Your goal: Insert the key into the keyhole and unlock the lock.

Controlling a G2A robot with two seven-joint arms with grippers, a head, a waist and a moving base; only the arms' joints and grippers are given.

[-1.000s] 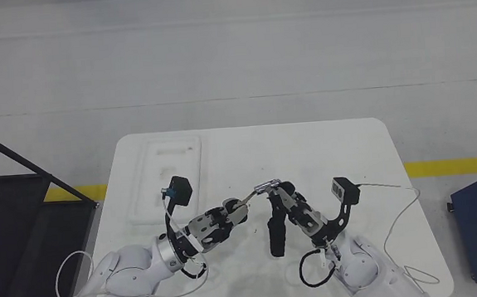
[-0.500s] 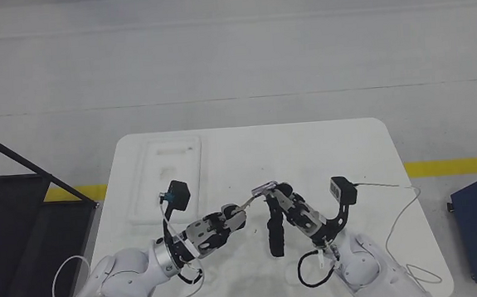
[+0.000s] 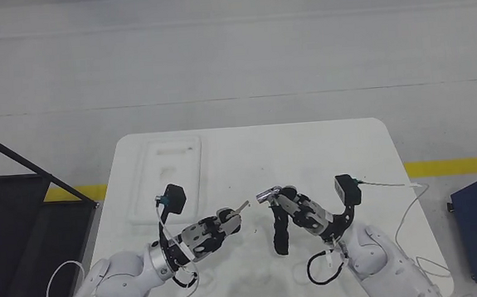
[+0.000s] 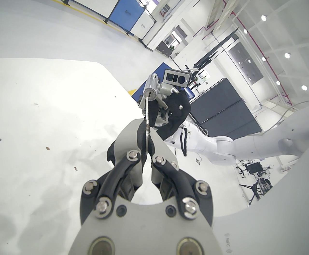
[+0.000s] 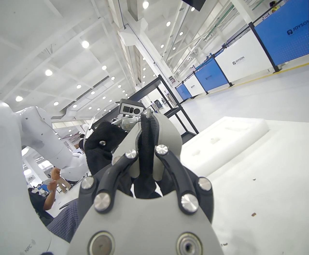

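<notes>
Top view gives us the layout: the left fingers [image 3: 230,219] and the right fingers [image 3: 281,199] face each other over the near half of the worktop [image 3: 330,154], well apart from the foam tray [image 3: 169,166] on the left side. The left fingers are clamped on the bow of the key [image 3: 242,206], so the blade sticks out free towards the other arm. The right fingers are clenched around the lock [image 3: 266,194] and hold it off the worktop, its keyhole [image 4: 149,93] end turned towards the key. From above, a small gap shows between blade tip and lock: they are near, but apart.

Left wrist view explains the poses. We look straight along the blade, seen edge-on, and its tip lines up with the keyhole face. We judge that the lock is held in the air, not left lying, so that the right arm can brace it while the left pushes and then turns. Gripping the key by its bow leaves the whole blade free to enter. As we read it, the insertion is not yet done. The next move calls for a straight push along the blade's line, and any tilt or sideways offset could make the tip skid off the face.
</notes>
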